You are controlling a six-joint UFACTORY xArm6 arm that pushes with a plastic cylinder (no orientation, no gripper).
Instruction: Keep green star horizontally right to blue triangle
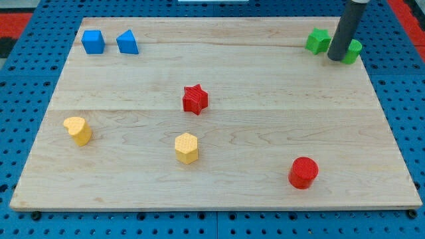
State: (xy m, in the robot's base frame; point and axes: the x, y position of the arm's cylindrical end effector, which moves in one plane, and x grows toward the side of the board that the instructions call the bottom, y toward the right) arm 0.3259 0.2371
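The green star (318,40) lies at the view's top right of the wooden board. The blue triangle (127,42) lies at the top left, with a blue cube (93,42) just to its left. My tip (339,58) is at the lower end of the dark rod, just right of the green star and in front of a second green block (352,51), whose shape is partly hidden by the rod. The star and the triangle are at about the same height in the view, the star far to the right.
A red star (194,99) sits near the middle. A yellow heart (78,130) is at the left, a yellow hexagon (186,147) below the middle, a red cylinder (303,172) at the lower right. The board (219,192) lies on a blue pegboard.
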